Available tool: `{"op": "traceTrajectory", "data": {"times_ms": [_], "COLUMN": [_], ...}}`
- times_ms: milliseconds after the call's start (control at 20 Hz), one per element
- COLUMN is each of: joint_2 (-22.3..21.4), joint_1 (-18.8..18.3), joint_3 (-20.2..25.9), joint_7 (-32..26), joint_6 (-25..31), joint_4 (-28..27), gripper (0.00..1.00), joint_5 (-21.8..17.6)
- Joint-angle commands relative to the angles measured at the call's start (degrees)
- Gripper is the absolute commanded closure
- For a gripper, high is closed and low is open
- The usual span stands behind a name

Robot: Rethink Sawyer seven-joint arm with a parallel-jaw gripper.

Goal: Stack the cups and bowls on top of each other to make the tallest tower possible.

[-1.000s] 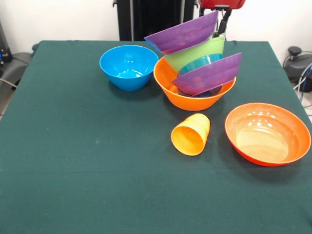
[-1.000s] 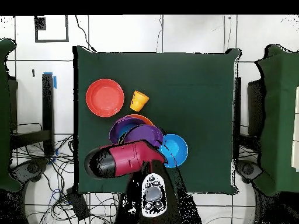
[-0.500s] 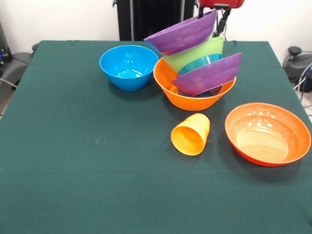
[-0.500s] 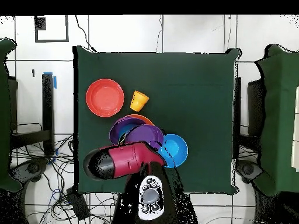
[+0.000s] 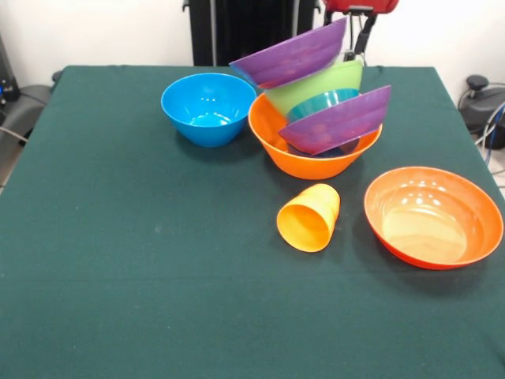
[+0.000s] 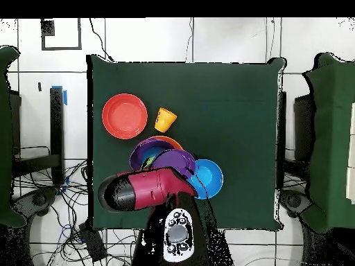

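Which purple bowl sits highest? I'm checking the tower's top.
The upper purple bowl, tilted on the lime green bowl at the stack's top; the other purple bowl leans lower, inside the big orange bowl.

The arm (image 6: 142, 190) has a glossy red casing with a rounded, cylindrical form, ending in a black cap at the lower left of the overhead frame. Below it, a black base section carries a light grey oval panel (image 6: 177, 235) with dark round controls. At the top edge of the front view, a red housing (image 5: 360, 5) shows, with a thin dark bracket beneath.
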Motion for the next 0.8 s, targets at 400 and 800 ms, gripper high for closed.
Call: {"op": "traceTrajectory", "data": {"times_ms": [400,800], "joint_2": [3.40,3.59], "joint_1": [2.11,2.53], "joint_3": [0.66,0.48], "joint_7": [8.84,8.53], "joint_6": [0.20,0.01], "joint_4": [-4.14,-4.16], "gripper": [0.00,0.00], "joint_5": [2.60,2.98]}}
